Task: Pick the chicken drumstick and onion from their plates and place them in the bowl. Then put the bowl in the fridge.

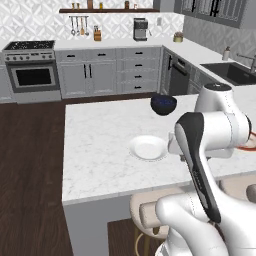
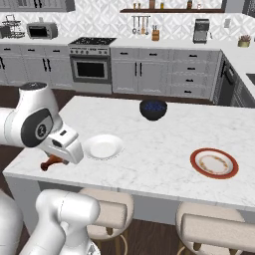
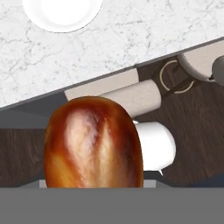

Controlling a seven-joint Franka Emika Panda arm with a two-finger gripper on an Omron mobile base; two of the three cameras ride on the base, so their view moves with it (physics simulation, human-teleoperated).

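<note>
The chicken drumstick [image 3: 94,144] fills the lower middle of the hand view, thick rounded end toward the camera, with my gripper [image 3: 94,177] shut on it and the fingertips hidden behind it. From the right base view its thin bone end [image 2: 49,162] pokes out below my hand, over the island's near left edge. The white plate [image 2: 103,146] [image 1: 148,148] [image 3: 61,13] lies bare just beside my hand. The red-rimmed plate [image 2: 214,163] is bare too, far to the right. The onion and the fridge are out of view.
A dark blue-black bowl [image 2: 153,109] [image 1: 163,103] stands at the island's far side. Padded stools [image 2: 107,209] [image 3: 131,94] are tucked under the near edge of the marble island [image 2: 149,149]. A stove [image 2: 91,64] and grey cabinets line the back wall.
</note>
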